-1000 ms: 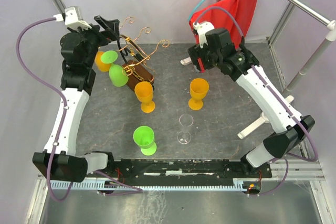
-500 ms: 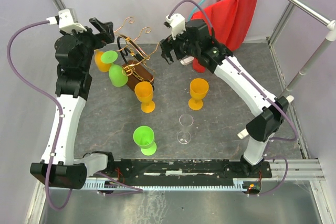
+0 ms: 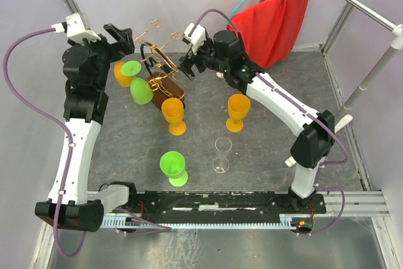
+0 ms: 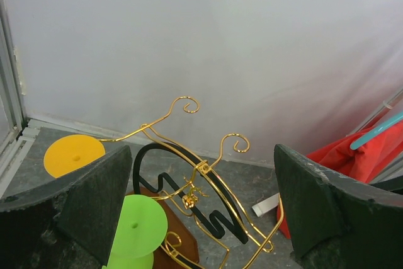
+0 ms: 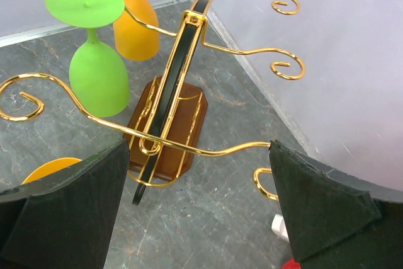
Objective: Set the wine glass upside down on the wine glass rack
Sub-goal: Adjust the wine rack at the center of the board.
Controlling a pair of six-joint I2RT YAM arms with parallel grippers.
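My left gripper (image 3: 124,34) and right gripper (image 3: 189,67) both hang wide open and empty by the wine glass rack (image 3: 165,84) near the table's far left corner, so I'd lift clear of its wire arms before taking the orange wine glass (image 3: 174,113) beside its base.

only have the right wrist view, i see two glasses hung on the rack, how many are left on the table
Observer: Four, all upright on the table: an orange glass by the rack, a second orange glass, a green glass and a clear glass.
Operator: left end effector holding anything
Observer: No, the left end effector is open and empty, raised at the rack's left side.
Operator: where exactly is the clear one
Observer: Mid-table, right of the green glass and nearer the arm bases than the second orange glass.
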